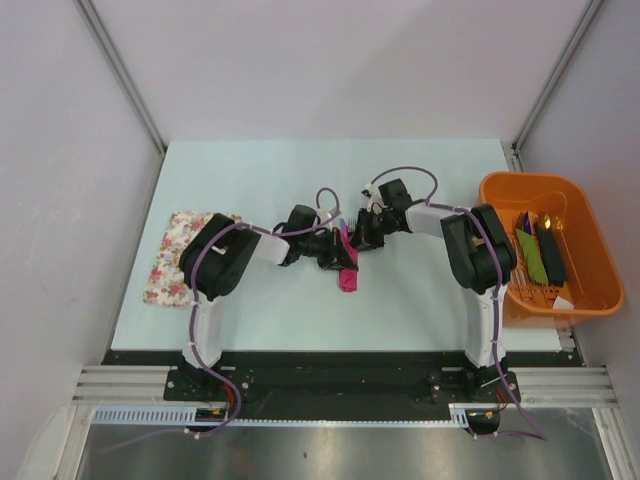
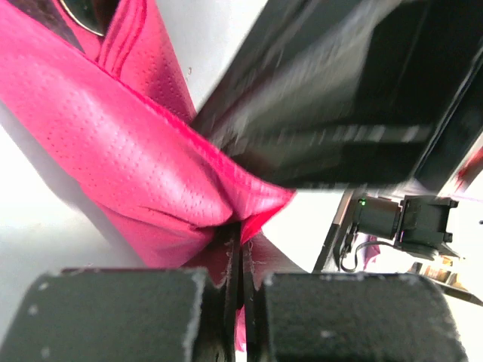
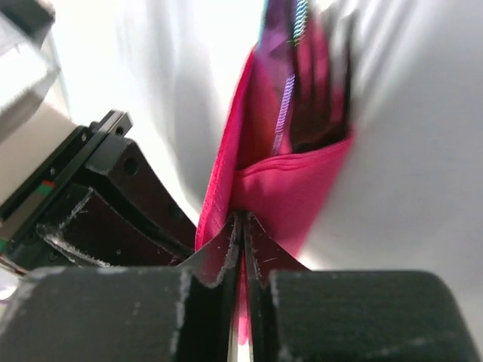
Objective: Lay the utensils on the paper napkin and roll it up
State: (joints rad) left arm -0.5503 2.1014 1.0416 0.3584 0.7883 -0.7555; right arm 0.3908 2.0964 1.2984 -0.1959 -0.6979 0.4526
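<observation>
Plainly, both pairs of fingers are pressed together on paper: the left fingers (image 2: 232, 255) pinch a creased fold of the paper napkin (image 2: 113, 143), and the right fingers (image 3: 235, 240) pinch the right edge of the same bundle from the other side, with only the thin sheet between the tips. Inside the pink pocket the utensils (image 3: 285, 105) show only in part: a purple handle with dark tines beside it in the right wrist view, and a glint of metal at the top of the left wrist view. How many pieces are in there I cannot tell. From above, the half-rolled bundle sits about the middle of the tabletop (image 1: 300, 175), somewhat toward the near edge, with the two wrists crowded nose to nose over it. The risks, as I judge them: the paper is thin and gripped at two points close together, so a pull apart or a twist in opposite senses could tear it. The pocket looks open at its far end, so tilting or lifting could let the utensils slide out. If either pinch lets go early, the loose wrap would likely spring open. With the arms this close, a small misjudged move could knock one into the other. The orange tub (image 1: 530, 180) stands at the right edge and the floral mat (image 1: 165, 270) lies by the left edge, both well apart from the work
</observation>
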